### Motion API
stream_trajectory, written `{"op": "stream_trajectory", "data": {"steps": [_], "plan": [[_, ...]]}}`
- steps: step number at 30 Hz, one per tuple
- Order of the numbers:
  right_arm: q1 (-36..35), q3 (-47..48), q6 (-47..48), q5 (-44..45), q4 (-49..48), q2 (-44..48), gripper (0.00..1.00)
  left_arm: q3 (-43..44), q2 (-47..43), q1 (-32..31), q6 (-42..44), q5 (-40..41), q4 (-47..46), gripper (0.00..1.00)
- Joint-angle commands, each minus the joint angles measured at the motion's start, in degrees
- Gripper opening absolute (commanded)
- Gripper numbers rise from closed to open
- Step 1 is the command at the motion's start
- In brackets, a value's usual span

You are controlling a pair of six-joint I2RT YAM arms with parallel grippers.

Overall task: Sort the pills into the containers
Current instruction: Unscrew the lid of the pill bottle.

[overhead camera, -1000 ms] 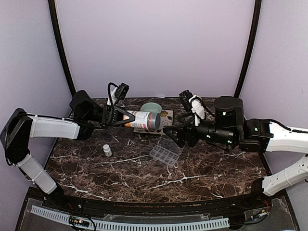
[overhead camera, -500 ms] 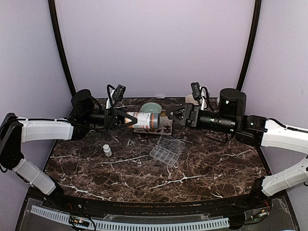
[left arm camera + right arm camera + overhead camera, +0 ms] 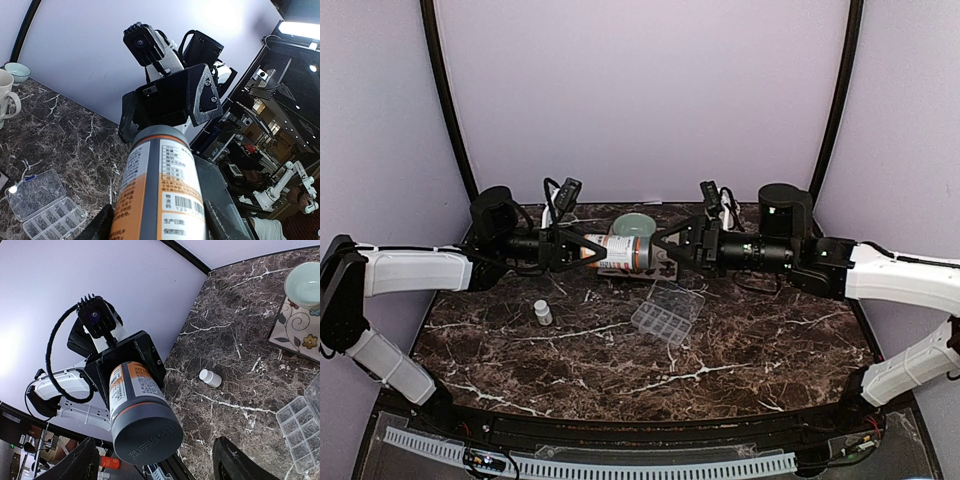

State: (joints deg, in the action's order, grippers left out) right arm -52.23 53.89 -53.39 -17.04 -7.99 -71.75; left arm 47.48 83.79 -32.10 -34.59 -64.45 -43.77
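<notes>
My left gripper [image 3: 592, 250] is shut on the orange bottle [image 3: 618, 250] and holds it level above the table, grey cap [image 3: 642, 251] pointing right. In the left wrist view the bottle [image 3: 160, 190] fills the space between my fingers [image 3: 100, 226]. My right gripper [image 3: 662, 246] is open and faces the cap head-on, a short way off; in the right wrist view the cap [image 3: 146, 434] sits between my spread fingers [image 3: 86, 460]. The clear pill box [image 3: 667, 313] lies open on the table, also seen in both wrist views [image 3: 42, 205] [image 3: 300, 427]. No pills show.
A tiny white bottle [image 3: 543, 313] stands left of the box and also shows in the right wrist view [image 3: 210, 378]. A green bowl [image 3: 634, 224] sits at the back beside a patterned tile [image 3: 666, 240]. A white mug [image 3: 7, 97] stands near the back wall.
My right gripper has turned and shifted slightly left, lining up with the bottle's cap. The left gripper keeps hold of the bottle, now nearly level.
</notes>
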Motion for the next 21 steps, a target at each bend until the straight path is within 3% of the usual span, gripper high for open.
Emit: {"op": "stream_trajectory", "data": {"steps": [1,21], "plan": [[0.52,2.22,-1.74,-2.86,-3.67,-1.64,0.78,1.62,-0.73,0.20,1.37,-0.40,-0.81,0.24],[0.58,3.78,-3.88,-7.51,-7.42,-6.37,0.74,2.58,0.23,0.19,1.09,-0.25,-1.06,0.24]]}}
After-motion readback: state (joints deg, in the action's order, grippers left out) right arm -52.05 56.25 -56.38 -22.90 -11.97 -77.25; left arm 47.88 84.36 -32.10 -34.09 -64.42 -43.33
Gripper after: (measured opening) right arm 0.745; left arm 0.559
